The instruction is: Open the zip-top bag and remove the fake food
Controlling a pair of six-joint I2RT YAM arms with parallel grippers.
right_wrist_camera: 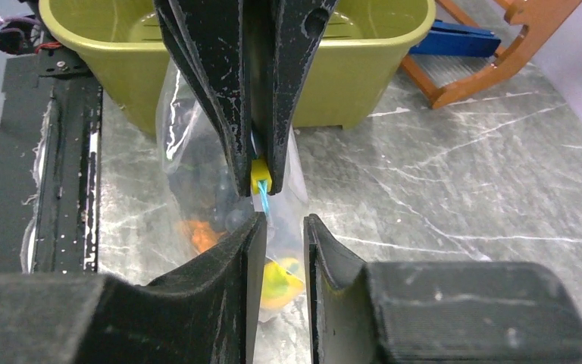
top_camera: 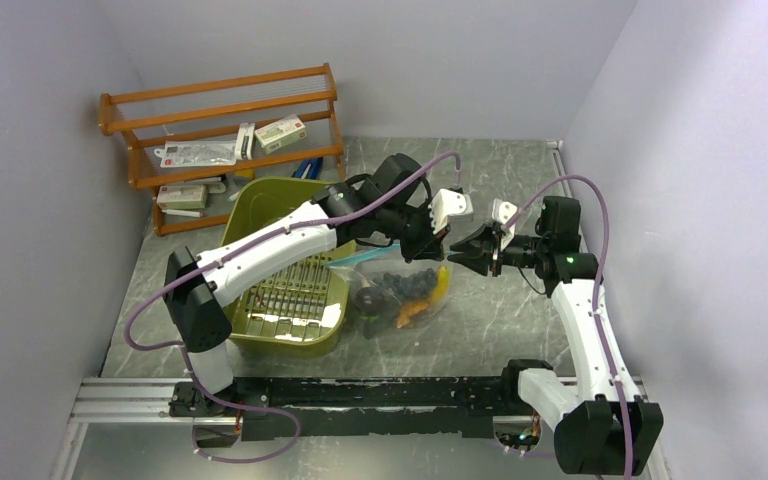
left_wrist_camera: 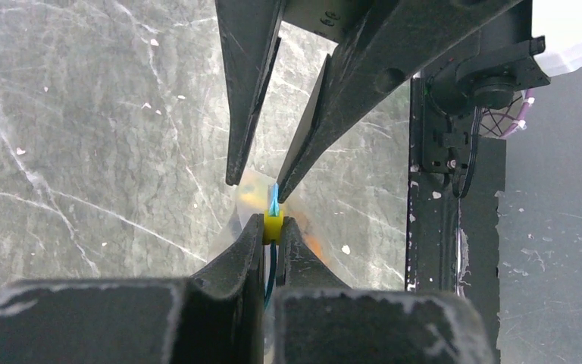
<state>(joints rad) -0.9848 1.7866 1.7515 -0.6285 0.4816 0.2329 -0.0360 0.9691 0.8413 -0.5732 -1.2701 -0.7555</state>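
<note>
The zip-top bag (top_camera: 400, 295) hangs over the table beside the green basket, lifted by its mouth. Through the plastic I see dark grapes (top_camera: 400, 283), a yellow banana (top_camera: 443, 283) and an orange piece (top_camera: 410, 313). My left gripper (left_wrist_camera: 273, 224) is shut on the yellow slider (right_wrist_camera: 260, 173) of the blue zip strip (left_wrist_camera: 274, 199). My right gripper (right_wrist_camera: 282, 224) is open, its fingertips facing the left gripper, with the strip's free end just at its gap. In the right wrist view the bag (right_wrist_camera: 186, 152) sags below with the orange piece (right_wrist_camera: 197, 233) and the banana (right_wrist_camera: 276, 280).
A green slatted basket (top_camera: 260, 195) stands left of the bag. A wooden rack (top_camera: 225, 140) with packets is at the back left. Walls close in on both sides. The black arm rail (top_camera: 380, 392) runs along the near edge.
</note>
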